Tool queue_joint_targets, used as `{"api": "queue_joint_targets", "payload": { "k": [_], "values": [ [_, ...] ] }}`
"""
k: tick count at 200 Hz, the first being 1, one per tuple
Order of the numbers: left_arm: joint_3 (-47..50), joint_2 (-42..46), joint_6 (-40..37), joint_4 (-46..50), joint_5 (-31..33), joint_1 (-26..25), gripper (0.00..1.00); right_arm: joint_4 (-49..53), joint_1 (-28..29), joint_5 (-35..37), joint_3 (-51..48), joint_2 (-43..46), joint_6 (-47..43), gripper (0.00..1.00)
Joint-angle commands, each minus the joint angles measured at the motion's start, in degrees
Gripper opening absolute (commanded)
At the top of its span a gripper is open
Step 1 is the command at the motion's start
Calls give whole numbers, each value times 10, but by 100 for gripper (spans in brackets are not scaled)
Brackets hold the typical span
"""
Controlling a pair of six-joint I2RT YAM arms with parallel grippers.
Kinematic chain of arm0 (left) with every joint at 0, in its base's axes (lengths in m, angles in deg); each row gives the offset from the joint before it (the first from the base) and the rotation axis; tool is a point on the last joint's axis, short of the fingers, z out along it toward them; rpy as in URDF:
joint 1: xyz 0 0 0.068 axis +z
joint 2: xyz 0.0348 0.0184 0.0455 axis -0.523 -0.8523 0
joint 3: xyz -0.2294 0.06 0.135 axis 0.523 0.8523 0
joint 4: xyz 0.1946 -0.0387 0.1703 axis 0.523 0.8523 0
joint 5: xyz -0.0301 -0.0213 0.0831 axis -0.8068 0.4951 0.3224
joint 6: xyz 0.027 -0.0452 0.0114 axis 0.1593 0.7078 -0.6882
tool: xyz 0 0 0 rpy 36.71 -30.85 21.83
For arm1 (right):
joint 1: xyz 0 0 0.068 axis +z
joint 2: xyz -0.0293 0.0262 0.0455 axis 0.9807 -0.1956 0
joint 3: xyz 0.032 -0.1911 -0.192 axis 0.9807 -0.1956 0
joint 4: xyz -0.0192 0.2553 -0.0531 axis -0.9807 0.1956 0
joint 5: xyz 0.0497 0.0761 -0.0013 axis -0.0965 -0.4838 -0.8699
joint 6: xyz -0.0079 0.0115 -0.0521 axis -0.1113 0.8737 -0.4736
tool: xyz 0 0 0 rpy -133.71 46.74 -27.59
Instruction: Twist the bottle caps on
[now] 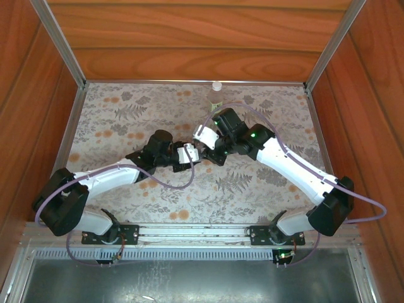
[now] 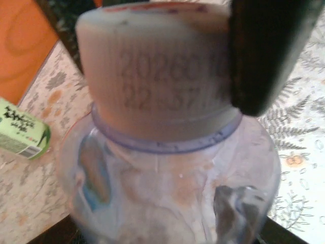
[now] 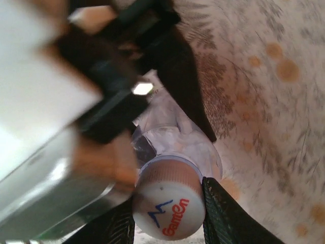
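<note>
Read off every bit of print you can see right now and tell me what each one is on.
"GanTen", roughly, in red beside a blue zigzag: top of the cap on the lilac bottle.
"20260..." over "22 37...", faint, ends cut off: side of the cap.
Black characters on the green-labelled bottle: too blurred to read.

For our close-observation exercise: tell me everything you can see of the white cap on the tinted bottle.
The white cap is opaque plastic with fine ribbed sides and grey printed digits; its flat top carries a blue squiggle and red lettering. It sits on the neck of the clear lilac-tinted bottle, just above a lilac ring. The right gripper's fingers flank it, one dark finger pressing its side.
</note>
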Motion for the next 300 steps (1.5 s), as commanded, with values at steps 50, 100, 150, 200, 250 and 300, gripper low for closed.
{"api": "queue_joint_targets", "payload": {
  "k": [50, 100, 150, 200, 250, 300],
  "values": [
    [-11, 0, -25, -5, 67, -7, 50, -69, -11, -23, -23, 2, 393, 2],
    [3, 7, -5, -5, 16, 0, 54, -51, -14, -33, -21, 14, 297, 2],
    [34, 30, 107, -70, -128, 42, 75, 26, -56, -95, 14, 11, 211, 0],
    [47, 31, 114, -70, -117, 43, 75, 117, -80, -164, 92, -35, 173, 1],
    [41, 15, 116, -70, -121, 43, 68, 125, -85, -198, 117, -49, 177, 2],
    [41, 17, 122, -70, -141, 44, 49, 97, -95, -202, 100, -27, 172, 17]
  ]
}}
